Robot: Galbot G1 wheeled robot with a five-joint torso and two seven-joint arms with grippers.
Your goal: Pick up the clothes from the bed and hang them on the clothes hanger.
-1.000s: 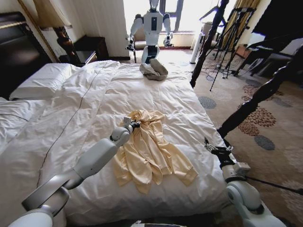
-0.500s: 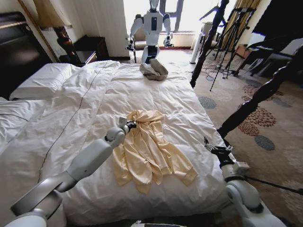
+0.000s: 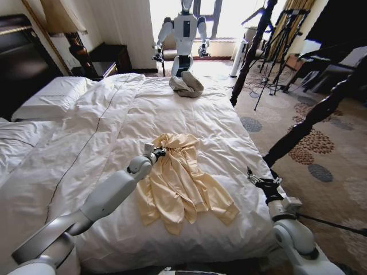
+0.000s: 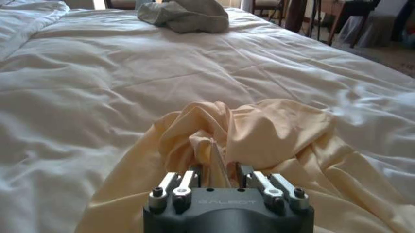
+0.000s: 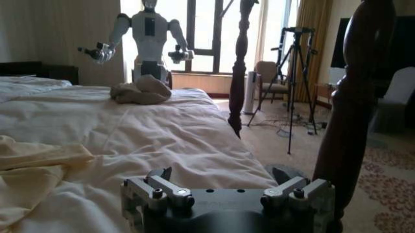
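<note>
Head view, near to far. Left arm runs from lower left up to frame centre; left gripper (image 3: 156, 152) sits at the upper-left edge of the top (image 3: 180, 180), by the bunched hood end. In the left wrist view the left gripper (image 4: 218, 171) has its fingers (image 4: 196, 171) drawn close w/ a ridge of yellow fabric pinched between them, so clenched on the top (image 4: 272, 133). Fabric is heaped up just ahead of the claw.

Right gripper (image 3: 259, 181) at lower right of the frame, off the bed's right edge, over carpet, idle, well apart from the top. Right wrist view: right gripper (image 5: 224, 177) fingers spread wide, nothing between them, released. A corner of the top (image 5: 39, 160) shows at left in that view, lying on the duvet.

Top lies crumpled, sleeves splayed, on the bed (image 3: 103, 126) in the lower-centre part of the frame, nearer the foot edge. White duvet rumpled all over.

Farther: grey bundle (image 3: 186, 85) at the far edge of the bed, upper centre. Pillow (image 3: 49, 97) upper left. Dark bedpost (image 3: 250, 52) upper right of centre. Behind the bundle a white robot (image 3: 184, 31) stands by the window; tripod (image 3: 281, 40) at upper right.
</note>
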